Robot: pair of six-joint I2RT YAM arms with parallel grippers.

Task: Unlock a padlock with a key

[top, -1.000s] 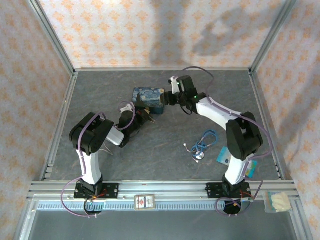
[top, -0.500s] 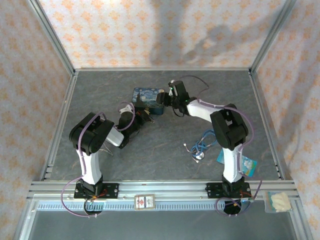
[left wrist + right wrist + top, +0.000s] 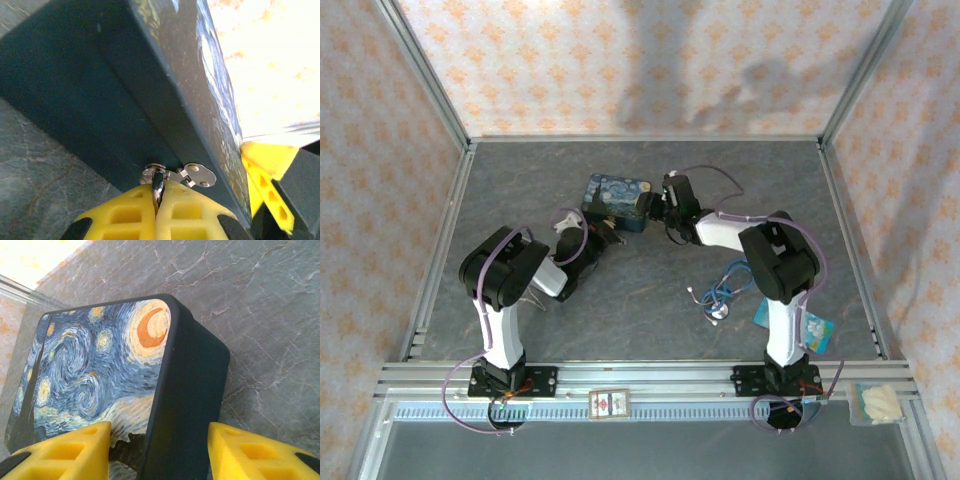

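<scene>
blue coiled cord (image 3: 730, 282): on the table (image 3: 640, 305) near the right arm's base, same spot as before

left gripper (image 3: 157, 197): low at the box's near side, fingers squeezed right together on a thin silvery metal piece (image 3: 158, 181). Honestly can't tell if that's the key or the padlock's shackle. Hasn't budged in the last second.

metal hasp (image 3: 199, 176): on the dark box wall, just past those fingertips

painted box (image 3: 612, 196): mid-table, lying flat, turned slightly clockwise

right gripper (image 3: 159, 442): the big change. A second ago it sat higher up; now it's down at the box's right end, fingers parted and straddling a corner, with table showing between one finger and the wall.

right arm (image 3: 775, 262): elbow has swung in toward the middle
</scene>
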